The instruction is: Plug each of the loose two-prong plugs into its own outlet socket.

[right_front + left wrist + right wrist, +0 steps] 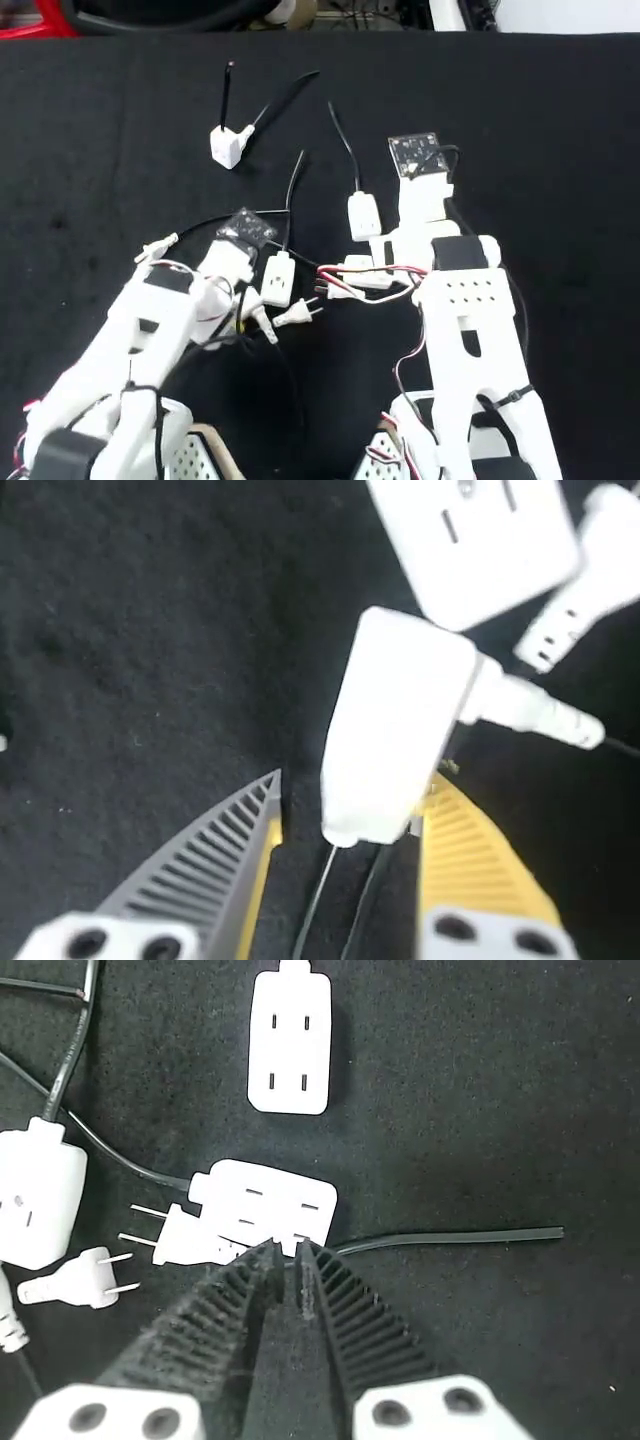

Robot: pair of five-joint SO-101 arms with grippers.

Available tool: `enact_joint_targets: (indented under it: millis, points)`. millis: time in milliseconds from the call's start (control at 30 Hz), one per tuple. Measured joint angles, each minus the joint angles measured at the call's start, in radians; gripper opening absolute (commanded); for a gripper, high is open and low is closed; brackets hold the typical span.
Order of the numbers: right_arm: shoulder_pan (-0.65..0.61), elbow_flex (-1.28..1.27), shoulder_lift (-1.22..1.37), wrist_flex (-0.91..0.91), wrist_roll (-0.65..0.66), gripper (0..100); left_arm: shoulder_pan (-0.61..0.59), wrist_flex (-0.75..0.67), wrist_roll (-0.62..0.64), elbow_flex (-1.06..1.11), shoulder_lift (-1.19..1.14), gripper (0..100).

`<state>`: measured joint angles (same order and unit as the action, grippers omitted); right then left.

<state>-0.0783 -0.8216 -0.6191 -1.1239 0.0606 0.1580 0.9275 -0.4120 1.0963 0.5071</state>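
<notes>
Between the open fingers [235, 850] of my left gripper [355, 783] lies a white block [400, 720] with a ribbed cord end [530, 712]. A gap shows beside one finger. Past it are a white outlet [480, 535] and a loose plug [570, 630]. My right gripper [285, 1252] is shut, tips at the rear of a two-prong plug [175, 1240] beside a flat outlet [270, 1205]. Another outlet [290, 1045] lies farther off, and a second loose plug [75, 1280] is nearby. From above, the left gripper [245, 300] and right gripper [358, 268] flank the loose plug [298, 316].
A white cube outlet [227, 147] with black cords sits at the back left of the black table [560, 120]. Black cords [345, 150] trail back from the outlets. An outlet [364, 215] lies just ahead of the right arm. The table's right and far left are open.
</notes>
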Motion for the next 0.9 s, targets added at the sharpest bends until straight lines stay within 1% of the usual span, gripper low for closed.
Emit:
enact_joint_targets:
  millis: [67, 200, 267, 367, 400, 433, 533, 600, 667, 800, 900]
  points:
    - [0.0, 0.0, 0.0, 0.0, 0.0, 2.5, 0.0, -0.018, 0.0, -0.009, -0.02, 21]
    - [0.0, 0.0, 0.0, 0.0, 0.0, 2.5, 0.003, -0.1, 0.003, -0.008, -0.026, 21]
    - [0.0, 0.0, 0.0, 0.0, 0.0, 2.5, 0.003, -0.13, 0.026, -0.008, -0.026, 16]
    - [0.0, 0.0, 0.0, 0.0, 0.0, 2.5, 0.003, -0.146, 0.048, -0.008, -0.026, 3]
    - [0.0, 0.0, 0.0, 0.0, 0.0, 2.5, 0.003, -0.146, 0.048, -0.008, -0.026, 2]
    - [0.0, -0.002, 0.0, 0.0, 0.0, 2.5, 0.003, -0.147, 0.048, -0.008, -0.026, 4]
    - [0.0, -0.003, 0.0, 0.0, 0.0, 2.5, 0.002, -0.146, 0.048, -0.008, -0.026, 3]
    - [0.0, -0.003, 0.0, 0.0, 0.0, 2.5, -0.002, -0.114, 0.048, -0.021, -0.026, 3]
    - [0.0, -0.003, 0.0, 0.0, 0.0, 2.5, -0.032, -0.055, 0.048, -0.08, -0.026, 3]
    - [0.0, -0.003, 0.0, 0.0, 0.0, 2.5, -0.126, 0.107, -0.002, -0.313, -0.037, 3]
    - [0.0, -0.003, 0.0, 0.0, 0.0, 2.5, -0.164, 0.204, -0.043, -0.508, -0.057, 3]
